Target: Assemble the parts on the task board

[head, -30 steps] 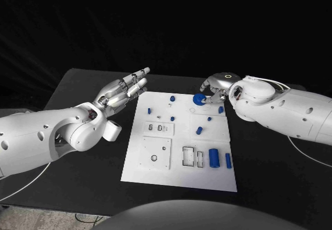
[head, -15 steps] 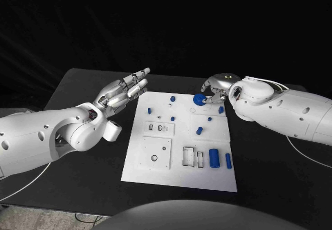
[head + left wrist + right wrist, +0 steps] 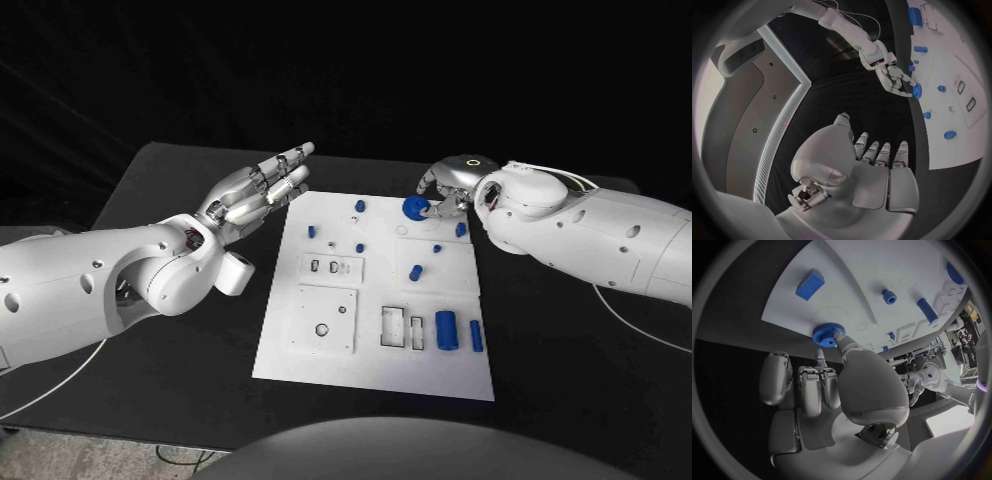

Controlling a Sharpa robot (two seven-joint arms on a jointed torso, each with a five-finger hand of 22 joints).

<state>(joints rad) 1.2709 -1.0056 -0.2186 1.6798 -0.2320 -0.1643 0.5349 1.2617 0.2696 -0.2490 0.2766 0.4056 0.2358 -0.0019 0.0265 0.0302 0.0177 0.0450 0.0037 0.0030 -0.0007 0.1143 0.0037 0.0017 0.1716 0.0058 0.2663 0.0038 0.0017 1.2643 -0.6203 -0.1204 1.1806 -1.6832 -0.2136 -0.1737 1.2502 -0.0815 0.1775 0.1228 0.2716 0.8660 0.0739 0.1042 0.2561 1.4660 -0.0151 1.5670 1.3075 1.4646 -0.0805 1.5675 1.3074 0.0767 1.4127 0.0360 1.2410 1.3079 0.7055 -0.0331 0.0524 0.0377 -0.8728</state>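
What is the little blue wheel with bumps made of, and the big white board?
The small blue toothed wheel, pinched by the right hand, looks like matte plastic: even solid blue, no metallic shine, fine moulded ridges round its rim. The flat white task board looks like smooth plastic or painted sheet, with cut-out recesses; which one, the look leaves open.

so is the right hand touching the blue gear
Touching. The right wrist view shows the right hand with a fingertip pressed on the blue gear at the task board edge.
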